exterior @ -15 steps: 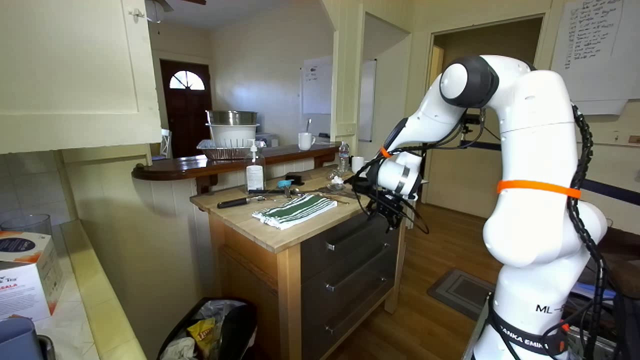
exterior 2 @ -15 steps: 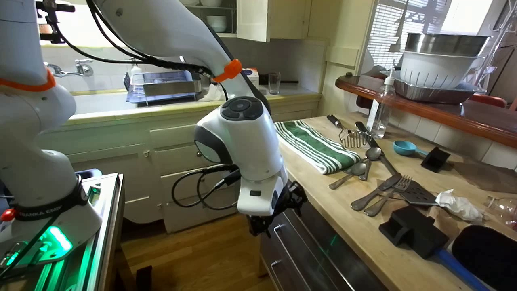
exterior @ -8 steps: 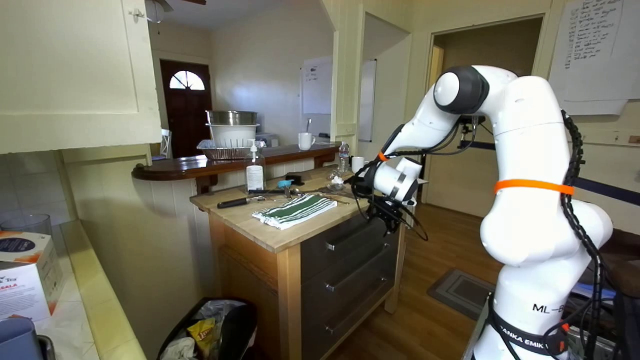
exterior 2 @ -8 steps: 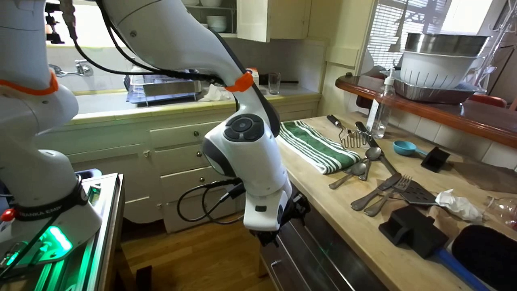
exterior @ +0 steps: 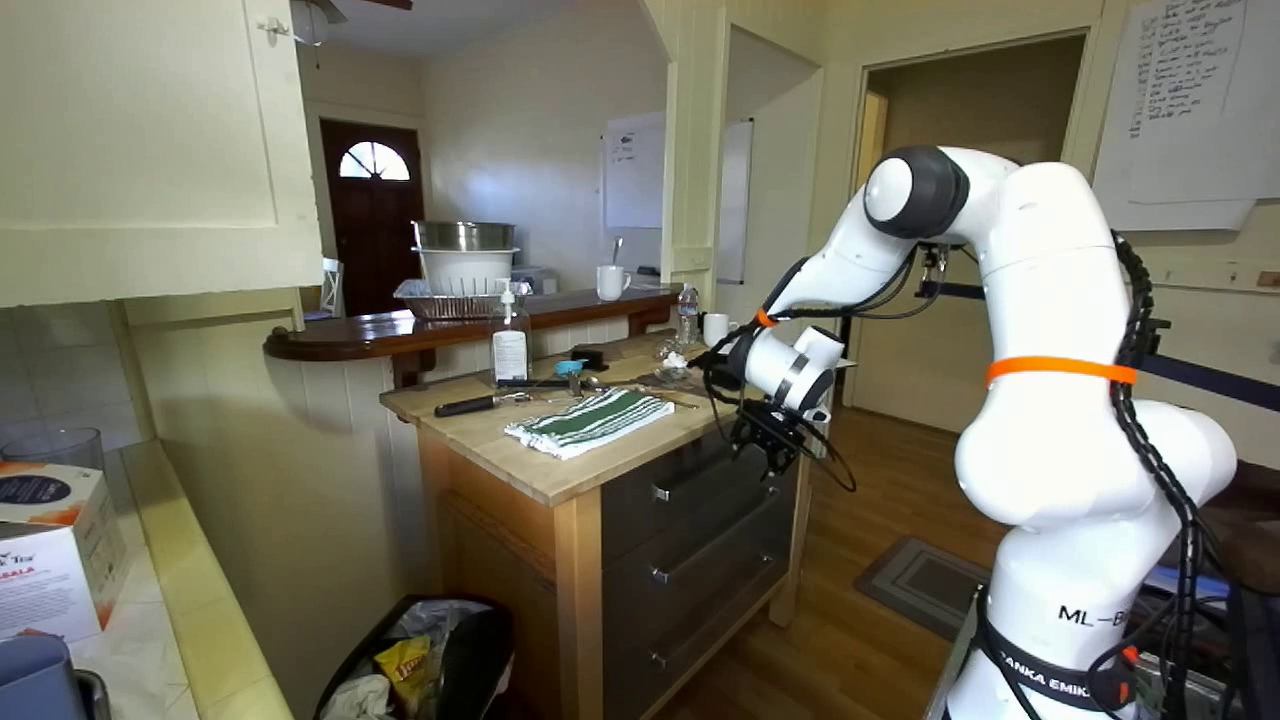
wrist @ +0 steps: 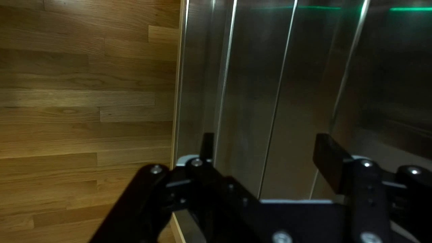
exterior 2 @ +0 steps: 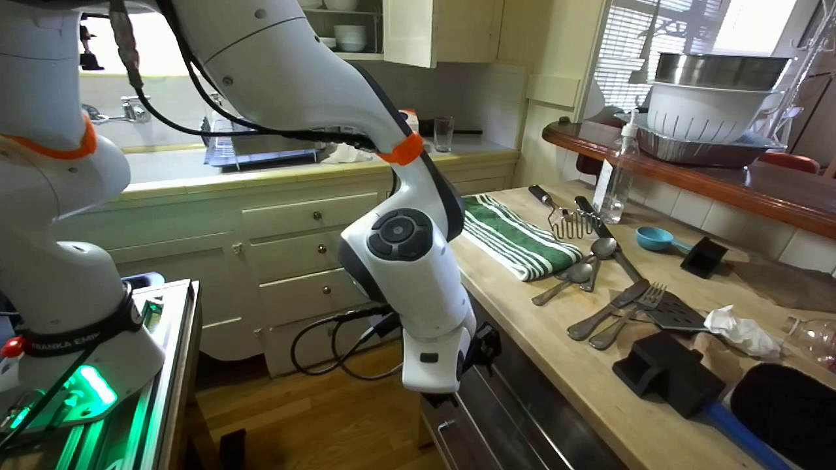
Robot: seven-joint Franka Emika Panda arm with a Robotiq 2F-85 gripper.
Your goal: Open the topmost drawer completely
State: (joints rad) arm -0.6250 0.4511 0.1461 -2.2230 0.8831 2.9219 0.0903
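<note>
Wrist view shows the gripper [wrist: 265,143] spread wide and clasping nothing, the arm [exterior: 1050,280] having just dipped in front of the topmost drawer [exterior: 640,510], which sits closed beneath the wooden countertop [exterior: 475,428], a shift likely lining up a pull not yet begun.

Both exterior views: countertop [exterior 2: 548,326] from opposite ends

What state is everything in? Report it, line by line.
Topmost drawer: closed
Middle drawer: closed
Bottom drawer: closed
Gripper: open, nothing held
Upper cupboard door: open
Green base light: lit
Striped towel: lying flat
Pump bottle: upright
White tissue: crumpled
Trash bin: uncovered
</note>
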